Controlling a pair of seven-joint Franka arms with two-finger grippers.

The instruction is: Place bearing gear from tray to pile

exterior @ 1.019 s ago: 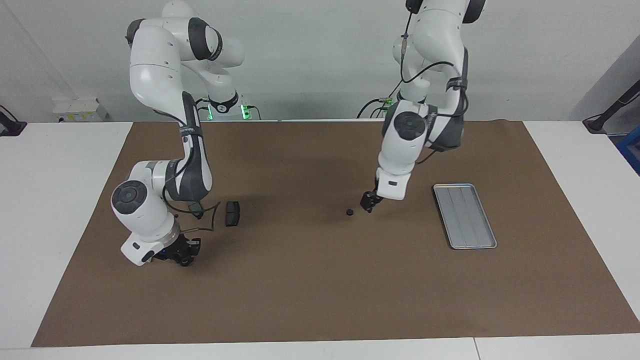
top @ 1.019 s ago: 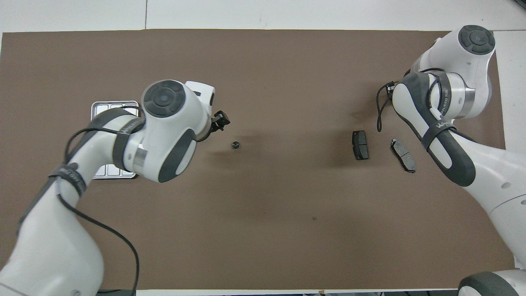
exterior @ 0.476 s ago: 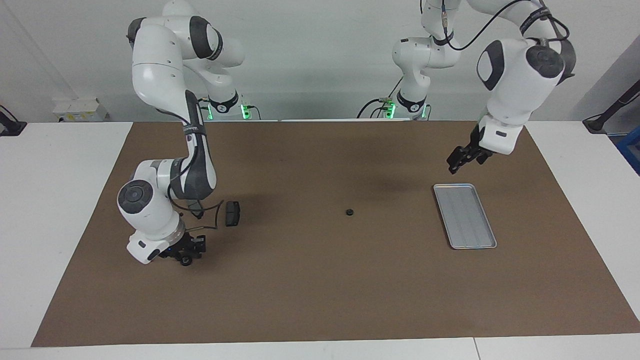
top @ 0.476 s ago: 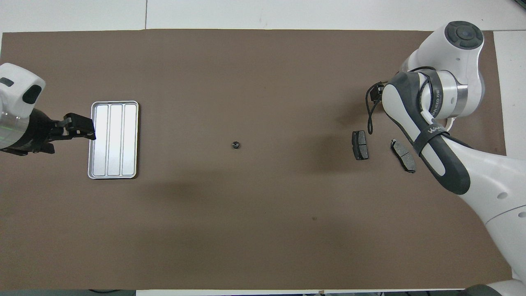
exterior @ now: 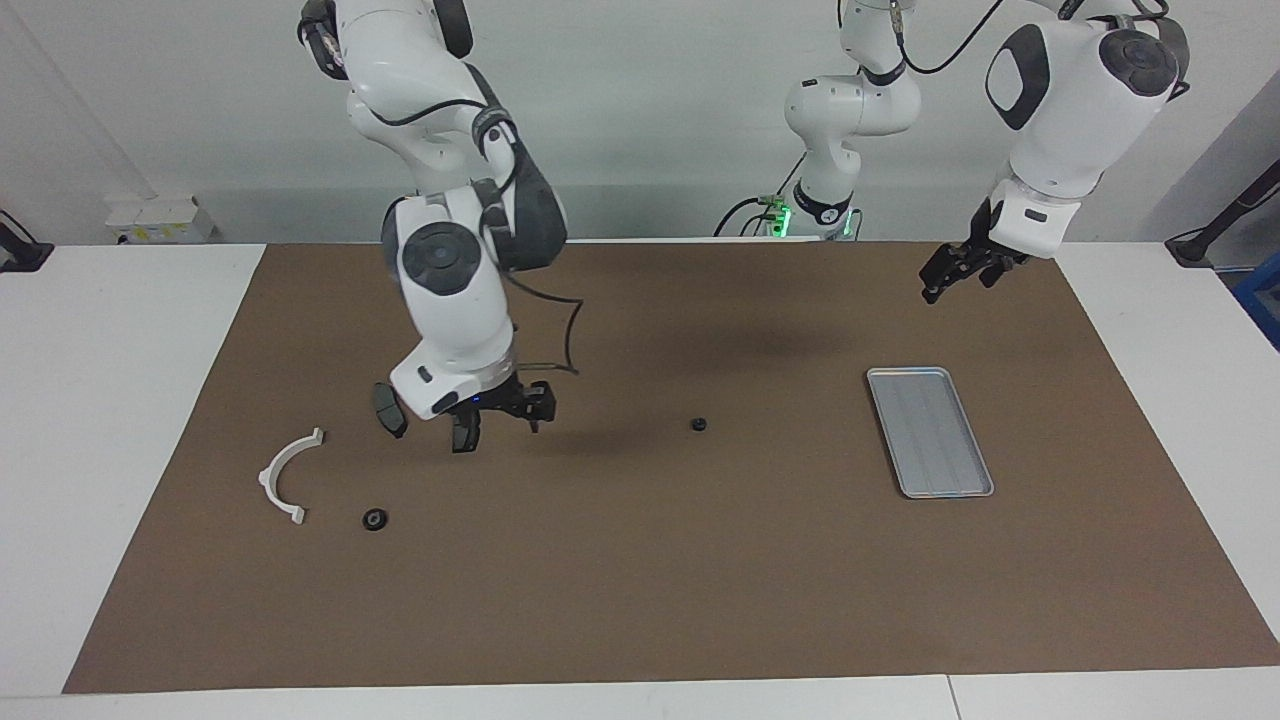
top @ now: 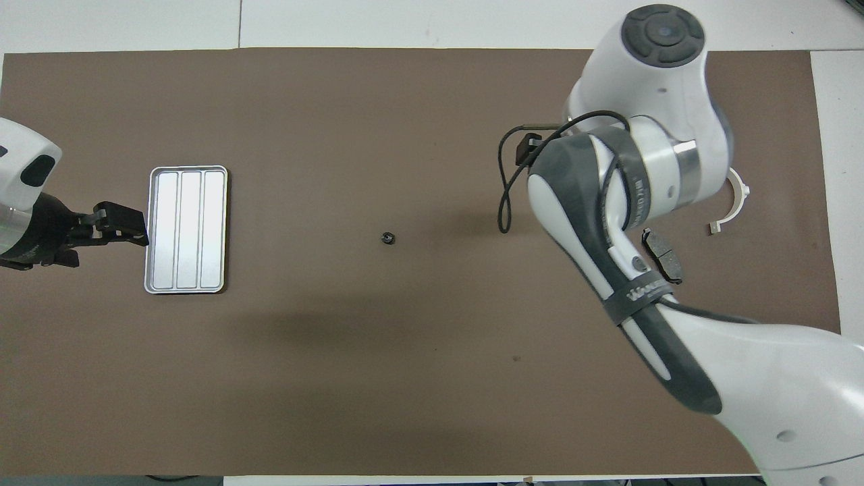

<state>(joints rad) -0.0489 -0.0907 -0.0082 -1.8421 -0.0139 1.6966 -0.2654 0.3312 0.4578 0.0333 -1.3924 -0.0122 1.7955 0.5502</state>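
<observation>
Facing view first. The small black bearing gear sits alone on the brown mat at the centre of the frame, out of the flat silver ridged metal tray at centre-right and well apart from the pile at the left. The right gripper hangs well above the mat at left of centre, jaws spread wide and nothing in them, right over one dark grey brake-pad-like plate. A second dark plate lies just beside it. Lower left, there's the white half-ring bracket with a small black ring near it. Upper right, the left gripper waits in the air, up-frame of the tray, open wide and empty.

Overhead now. The bearing gear is a dot at the frame's centre. The tray lies at the left, bare, and the left gripper is at its left edge, fingers parted. The right arm sweeps up the right side and covers its own gripper. Peeking out beside it are the white bracket and one dark plate.
</observation>
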